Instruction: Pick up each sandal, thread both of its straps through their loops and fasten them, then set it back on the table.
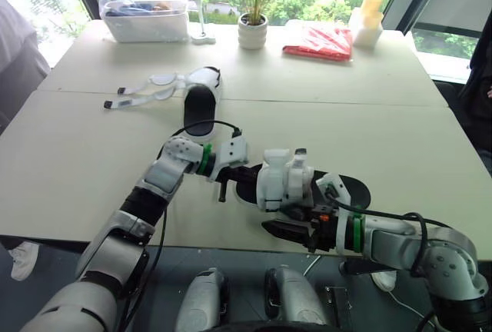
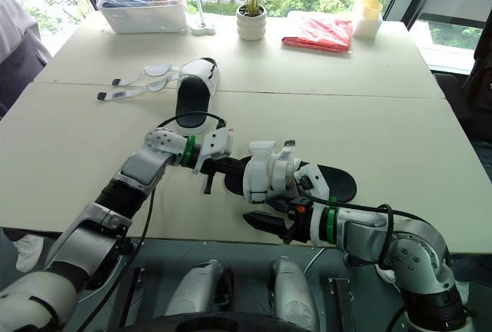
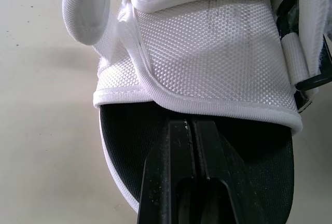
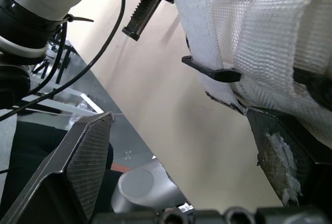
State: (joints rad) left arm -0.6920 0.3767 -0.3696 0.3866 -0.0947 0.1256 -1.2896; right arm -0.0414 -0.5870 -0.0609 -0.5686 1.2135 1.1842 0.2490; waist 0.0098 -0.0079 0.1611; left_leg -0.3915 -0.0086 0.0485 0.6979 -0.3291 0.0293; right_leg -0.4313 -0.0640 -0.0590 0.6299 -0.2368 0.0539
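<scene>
While I watch through the head views, a sandal with a white mesh upper and black footbed (image 1: 283, 180) lies on the pale beige table (image 1: 400, 132), well apart from the white pot with a green palm (image 1: 252, 31), on the robot's side of it. The left gripper (image 1: 229, 183) is at the sandal's end and the right gripper (image 1: 281, 230) is just beside it, farther from the pot. A second white sandal with loose straps (image 1: 201, 100) lies near the pot.

The left wrist view has the left gripper's black fingers (image 3: 179, 182) pressed together with nothing between them. Their tips lie over the black footbed, just under the edge of the mesh upper.

In the right wrist view, the right gripper's textured black fingers (image 4: 85, 162) stand wide apart. A white strap (image 4: 193, 27) passes through a black plastic loop (image 4: 213, 71) above them.
</scene>
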